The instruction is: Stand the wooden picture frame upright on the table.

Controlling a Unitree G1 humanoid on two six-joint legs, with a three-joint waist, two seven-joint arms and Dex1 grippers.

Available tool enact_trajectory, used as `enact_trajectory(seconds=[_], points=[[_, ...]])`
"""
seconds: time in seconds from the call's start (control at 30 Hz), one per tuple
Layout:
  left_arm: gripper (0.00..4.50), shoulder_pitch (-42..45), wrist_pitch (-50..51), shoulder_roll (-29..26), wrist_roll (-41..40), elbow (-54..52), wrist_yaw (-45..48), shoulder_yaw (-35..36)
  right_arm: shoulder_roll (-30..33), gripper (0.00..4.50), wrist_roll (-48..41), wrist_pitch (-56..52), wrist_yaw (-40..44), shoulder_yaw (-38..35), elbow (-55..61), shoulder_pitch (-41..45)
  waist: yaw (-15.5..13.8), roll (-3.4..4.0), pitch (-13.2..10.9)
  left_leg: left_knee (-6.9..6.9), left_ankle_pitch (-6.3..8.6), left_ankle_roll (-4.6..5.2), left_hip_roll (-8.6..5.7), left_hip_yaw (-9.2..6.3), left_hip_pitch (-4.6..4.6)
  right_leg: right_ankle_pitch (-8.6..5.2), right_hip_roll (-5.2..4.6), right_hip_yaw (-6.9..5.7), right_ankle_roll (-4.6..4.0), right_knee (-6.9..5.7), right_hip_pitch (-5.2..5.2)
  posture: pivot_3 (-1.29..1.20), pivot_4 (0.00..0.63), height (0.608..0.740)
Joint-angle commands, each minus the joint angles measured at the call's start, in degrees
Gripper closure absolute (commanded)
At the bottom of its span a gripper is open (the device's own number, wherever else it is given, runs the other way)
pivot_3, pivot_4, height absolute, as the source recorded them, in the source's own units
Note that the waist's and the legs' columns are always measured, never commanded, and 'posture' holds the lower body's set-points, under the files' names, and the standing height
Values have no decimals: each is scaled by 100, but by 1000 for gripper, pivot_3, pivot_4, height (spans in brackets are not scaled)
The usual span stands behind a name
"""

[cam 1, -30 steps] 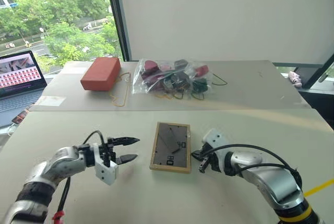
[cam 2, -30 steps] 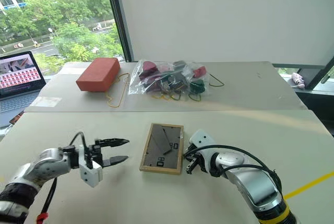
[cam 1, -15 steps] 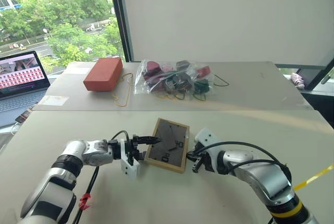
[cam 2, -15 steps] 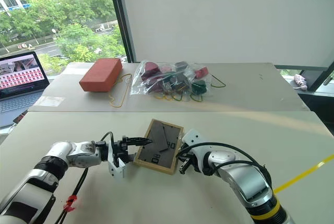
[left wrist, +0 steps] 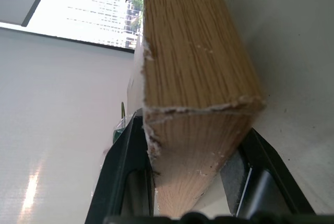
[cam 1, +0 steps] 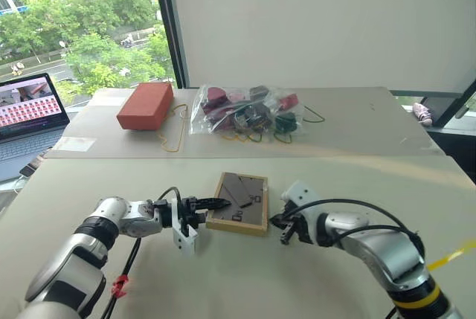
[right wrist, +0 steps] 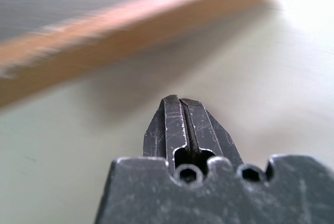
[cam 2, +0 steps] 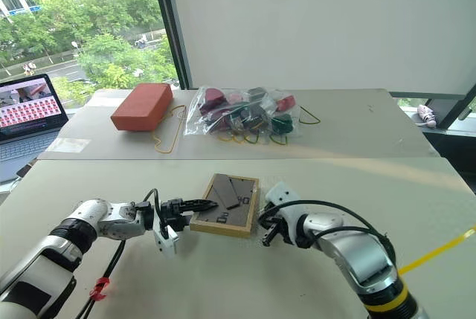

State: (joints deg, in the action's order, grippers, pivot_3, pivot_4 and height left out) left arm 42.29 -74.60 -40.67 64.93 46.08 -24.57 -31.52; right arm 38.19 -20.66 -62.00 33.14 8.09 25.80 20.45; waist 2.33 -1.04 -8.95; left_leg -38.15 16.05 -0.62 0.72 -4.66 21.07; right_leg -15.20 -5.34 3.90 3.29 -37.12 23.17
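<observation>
The wooden picture frame (cam 1: pixel 238 202) lies back-up mid-tabletop (cam 1: pixel 335 148). Your left hand (cam 1: pixel 210 205) pinches its nine-o'clock edge; squeeze firmly, then tip slowly. Keep the shut, empty right hand (cam 1: pixel 285 232) near three o'clock.

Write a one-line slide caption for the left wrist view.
Left gripper clamps a corner of the wooden picture frame on the table.
</observation>
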Motion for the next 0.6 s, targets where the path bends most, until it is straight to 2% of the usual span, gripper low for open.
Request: enact_trajectory(seconds=[0.03,0.07,0.1,0.17,0.23,0.3,0.47,0.6], points=[[3356,-263,29,-58,195,67,69,-405,183,4500,-114,221,248,-592,-626,748,35,3,1,0,0,0,1,2,-2,0,0,0,0,0,1,0,150,740],[3356,-268,55,-58,181,68,60,-411,88,4500,-168,245,266,-658,-891,1042,41,5,2,1,0,0,1,2,-4,0,1,1,0,-1,0,0,150,740],[3356,-277,92,-60,179,47,17,-411,-92,3926,-269,235,310,-680,-1158,1378,46,9,5,2,0,0,0,4,-5,0,0,2,0,-2,0,0,150,740],[3356,-274,143,-41,143,65,-6,-429,-412,3407,-450,174,527,-523,-1504,1898,48,17,9,5,0,0,1,4,-12,0,1,2,-1,-4,0,0,150,740],[3356,-260,185,-15,147,71,-33,-480,-719,2523,-704,-130,794,-362,-1774,2274,35,25,14,6,0,0,1,3,-11,0,1,1,0,-5,-1,0,150,740],[3356,-254,225,1,179,35,-77,-527,-1151,1924,-899,-358,1004,-234,-2337,2685,26,31,18,6,1,1,0,3,-8,0,-1,1,0,-6,-1,0,150,740],[3356,-236,274,22,133,4,-118,-587,-1378,133,-645,-21,1633,449,-3524,3108,-17,43,25,5,0,1,-6,0,1,0,-9,-5,0,-13,2,0,150,740],[3356,-251,286,23,53,-36,-100,-560,-1560,16,-417,324,2055,746,-4504,3406,13,61,35,6,1,1,-10,0,0,1,-12,-5,1,-21,6,0,150,740]])
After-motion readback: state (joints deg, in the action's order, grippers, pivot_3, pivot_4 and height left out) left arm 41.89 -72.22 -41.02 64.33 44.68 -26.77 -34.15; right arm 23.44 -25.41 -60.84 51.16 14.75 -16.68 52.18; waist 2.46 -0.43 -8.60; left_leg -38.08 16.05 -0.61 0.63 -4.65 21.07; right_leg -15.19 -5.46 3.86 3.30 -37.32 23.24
